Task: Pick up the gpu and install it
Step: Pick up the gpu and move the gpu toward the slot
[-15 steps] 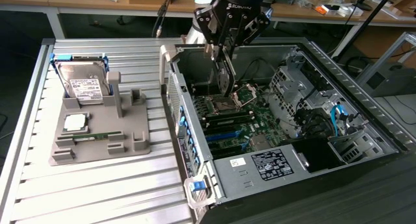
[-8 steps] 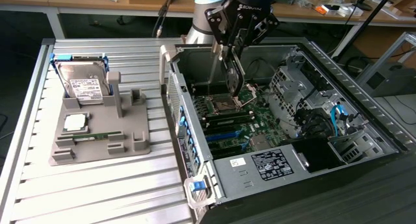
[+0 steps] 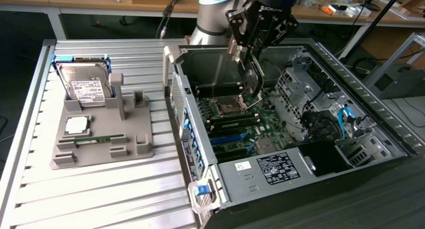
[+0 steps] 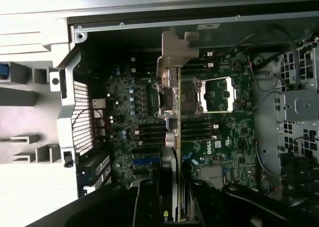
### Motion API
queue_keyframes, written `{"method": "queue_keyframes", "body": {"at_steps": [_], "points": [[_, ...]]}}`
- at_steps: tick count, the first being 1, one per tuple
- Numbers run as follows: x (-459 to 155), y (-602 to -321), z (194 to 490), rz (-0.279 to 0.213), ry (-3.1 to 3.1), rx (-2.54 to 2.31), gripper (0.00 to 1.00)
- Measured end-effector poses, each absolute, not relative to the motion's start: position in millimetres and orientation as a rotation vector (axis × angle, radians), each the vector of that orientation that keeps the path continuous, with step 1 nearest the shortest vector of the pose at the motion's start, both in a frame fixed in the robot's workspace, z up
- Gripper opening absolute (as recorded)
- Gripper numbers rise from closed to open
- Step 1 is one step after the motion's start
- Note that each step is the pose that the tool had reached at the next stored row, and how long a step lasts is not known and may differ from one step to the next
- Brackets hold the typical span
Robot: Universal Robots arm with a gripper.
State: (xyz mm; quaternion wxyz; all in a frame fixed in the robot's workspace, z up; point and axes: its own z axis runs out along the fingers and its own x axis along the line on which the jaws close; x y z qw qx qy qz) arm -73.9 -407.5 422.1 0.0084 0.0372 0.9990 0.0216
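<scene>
Fingers [image 3: 237, 32] of the arm are clenched on the gpu [image 3: 249, 74], gripping it by its upper edge so that the card hangs straight down beneath them, on edge, inside the open computer case [image 3: 232, 174]. The card's black face is turned toward the exterior view's left, and its silvery end bracket [image 4: 175, 50] shows in the wrist view at the end farthest from the fingers.

Directly below the fingers lies the green motherboard [image 3: 229, 134], and the card's lower end hangs over it close to the square CPU socket [image 3: 229, 108]. Whether that end touches the board cannot be told. In the wrist view the card is seen edge-on as a thin strip running away from the fingers across the socket's frame.

Well apart from the fingers, toward the exterior view's left, a grey holder [image 3: 99, 154] sits on the slatted bench [image 3: 99, 199]. A silver hard drive [image 3: 86, 84] with a white label stands in the holder's upright slot, and a slim green RAM stick [image 3: 93, 138] lies flat in a groove nearer the holder's front. Case and holder stand side by side on the bench, a narrow gap between them.
</scene>
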Motion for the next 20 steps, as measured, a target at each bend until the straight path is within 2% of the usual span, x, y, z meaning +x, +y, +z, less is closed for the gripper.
{"method": "queue_keyframes", "body": {"at_steps": [20], "points": [[-17,-407,410,0.067,3.126,0.107,0.27]]}}
